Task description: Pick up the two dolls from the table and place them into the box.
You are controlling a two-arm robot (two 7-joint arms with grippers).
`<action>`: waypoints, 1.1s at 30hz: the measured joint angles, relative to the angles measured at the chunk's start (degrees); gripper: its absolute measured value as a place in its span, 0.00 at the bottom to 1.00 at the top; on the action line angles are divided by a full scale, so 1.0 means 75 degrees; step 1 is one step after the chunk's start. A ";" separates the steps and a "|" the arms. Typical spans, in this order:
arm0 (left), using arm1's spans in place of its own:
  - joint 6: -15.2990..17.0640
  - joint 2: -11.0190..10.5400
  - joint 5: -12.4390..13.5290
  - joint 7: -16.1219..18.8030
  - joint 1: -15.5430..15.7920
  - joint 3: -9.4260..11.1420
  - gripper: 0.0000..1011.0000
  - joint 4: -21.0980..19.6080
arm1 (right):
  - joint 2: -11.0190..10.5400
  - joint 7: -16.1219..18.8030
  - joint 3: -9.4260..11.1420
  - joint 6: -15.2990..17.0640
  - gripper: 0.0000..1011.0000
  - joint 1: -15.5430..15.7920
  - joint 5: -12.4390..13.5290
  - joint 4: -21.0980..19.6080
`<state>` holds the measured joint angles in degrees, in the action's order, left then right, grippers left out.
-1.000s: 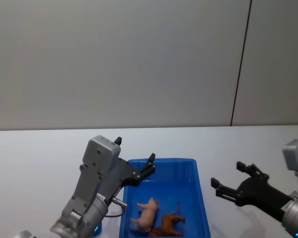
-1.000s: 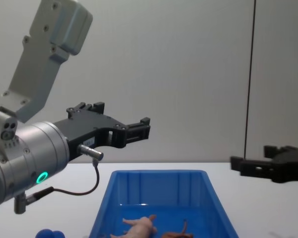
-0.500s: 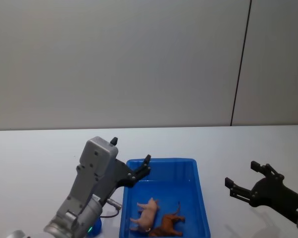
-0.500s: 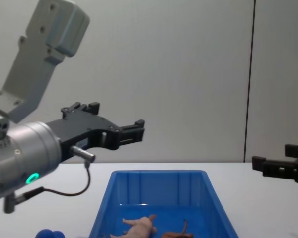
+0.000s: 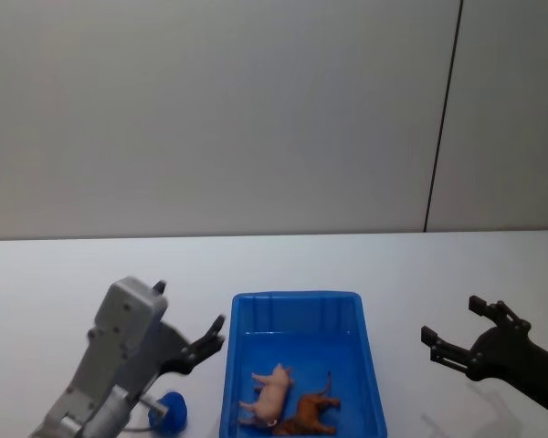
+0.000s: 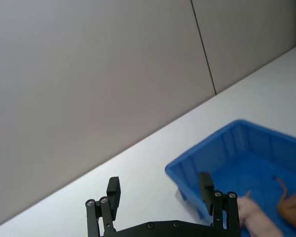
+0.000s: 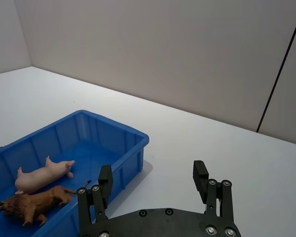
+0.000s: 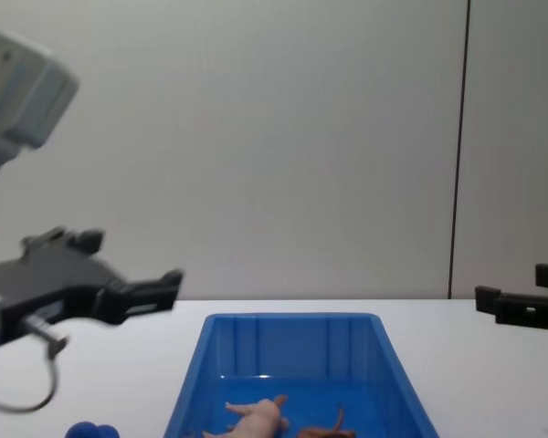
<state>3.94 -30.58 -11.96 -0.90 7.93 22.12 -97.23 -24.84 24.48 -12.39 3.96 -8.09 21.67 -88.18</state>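
Note:
The two dolls lie inside the box [image 5: 297, 297], a blue open bin on the white table [image 5: 64, 274]. The pink pig [image 5: 269, 397] lies on its side and the brown lion [image 5: 309, 415] lies beside it, nearer me. Both also show in the right wrist view as pig [image 7: 44, 173] and lion [image 7: 32, 203]. My left gripper [image 5: 190, 306] hangs open and empty left of the box, above the table. My right gripper [image 5: 451, 319] hangs open and empty right of the box. In the chest view the left gripper [image 8: 132, 263] and right gripper [image 8: 521, 287] flank the box [image 8: 292, 319].
A small blue object [image 5: 169, 409] sits on the table under my left arm, close to the box's near left corner. A grey wall with a dark vertical seam [image 5: 443, 119] stands behind the table. Bare tabletop stretches on both sides of the box.
My left arm has pulled back leftward and lower, off the box's left rim. The right gripper has drifted right, away from the box. The dolls have not moved.

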 joint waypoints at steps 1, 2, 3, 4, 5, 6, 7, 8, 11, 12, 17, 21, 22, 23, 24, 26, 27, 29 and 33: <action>0.0028 -0.0099 -0.0079 0.0033 -0.0095 -0.0035 0.99 -0.0027 | -0.0005 0.0001 0.0003 -0.0006 0.99 0.0003 0.0002 0.0000; 0.0039 -0.0151 -0.0119 0.0051 -0.0148 -0.0056 0.99 -0.0035 | -0.0007 0.0003 0.0005 -0.0008 0.99 0.0005 0.0003 0.0000; 0.0051 -0.0196 -0.0176 0.0073 -0.0197 -0.0072 0.99 -0.0045 | -0.0011 0.0003 0.0007 -0.0013 0.99 0.0008 0.0004 -0.0001; 0.0057 -0.0255 -0.0222 0.0088 -0.0261 -0.0093 0.99 -0.0051 | -0.0014 0.0003 0.0008 -0.0014 0.99 0.0010 0.0005 0.0000; 0.0064 -0.0342 -0.0297 0.0113 -0.0355 -0.0123 0.99 -0.0055 | -0.0016 0.0003 0.0010 -0.0016 0.99 0.0011 0.0005 -0.0001; 0.0065 -0.0381 -0.0341 0.0124 -0.0398 -0.0137 0.99 -0.0055 | -0.0019 0.0004 0.0011 -0.0018 0.99 0.0012 0.0006 -0.0001; 0.0066 -0.0452 -0.0436 0.0142 -0.0485 -0.0162 0.99 -0.0054 | -0.0021 0.0004 0.0012 -0.0020 0.99 0.0013 0.0007 0.0000; 0.0063 -0.0490 -0.0478 0.0147 -0.0534 -0.0175 0.99 -0.0049 | -0.0023 0.0004 0.0015 -0.0022 0.99 0.0015 0.0008 0.0000; 0.0027 -0.0594 -0.0642 0.0154 -0.0679 -0.0213 0.99 0.0003 | -0.0029 0.0004 0.0019 -0.0029 0.99 0.0017 0.0010 -0.0001; 0.0012 -0.0620 -0.0679 0.0153 -0.0719 -0.0222 0.99 0.0025 | -0.0030 0.0004 0.0020 -0.0030 0.99 0.0019 0.0010 0.0000; -0.0090 -0.0715 -0.0916 0.0068 -0.0893 -0.0259 0.99 0.0187 | -0.0034 0.0003 0.0024 -0.0036 0.99 0.0021 0.0013 0.0000; -0.0147 -0.0733 -0.1037 -0.0048 -0.0955 -0.0266 0.99 0.0312 | -0.0037 0.0002 0.0027 -0.0040 0.99 0.0024 0.0015 0.0000; -0.0171 -0.0733 -0.1078 -0.0103 -0.0973 -0.0266 0.99 0.0372 | -0.0038 0.0002 0.0029 -0.0041 0.99 0.0025 0.0015 0.0001; -0.0184 -0.0733 -0.1099 -0.0133 -0.0979 -0.0266 0.99 0.0401 | -0.0038 0.0002 0.0029 -0.0042 0.99 0.0025 0.0015 0.0001; -0.0208 -0.0731 -0.1128 -0.0194 -0.0990 -0.0266 0.99 0.0468 | -0.0039 0.0002 0.0029 -0.0043 0.99 0.0026 0.0015 0.0001; -0.0235 -0.0721 -0.1159 -0.0275 -0.0995 -0.0266 0.99 0.0529 | -0.0040 0.0002 0.0029 -0.0044 0.99 0.0028 0.0015 0.0001; -0.0248 -0.0711 -0.1170 -0.0310 -0.0995 -0.0266 0.99 0.0569 | -0.0041 0.0002 0.0029 -0.0044 0.99 0.0028 0.0015 0.0001; -0.0284 -0.0681 -0.1192 -0.0417 -0.0991 -0.0262 0.99 0.0669 | -0.0042 0.0002 0.0030 -0.0045 0.99 0.0029 0.0015 0.0001; -0.0348 -0.0612 -0.1222 -0.0618 -0.0949 -0.0244 0.99 0.0850 | -0.0045 0.0002 0.0029 -0.0045 0.99 0.0029 0.0015 0.0001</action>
<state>1.34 -35.18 -21.13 -5.54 0.80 20.29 -90.86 -25.17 24.49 -12.17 3.62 -7.87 21.78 -88.17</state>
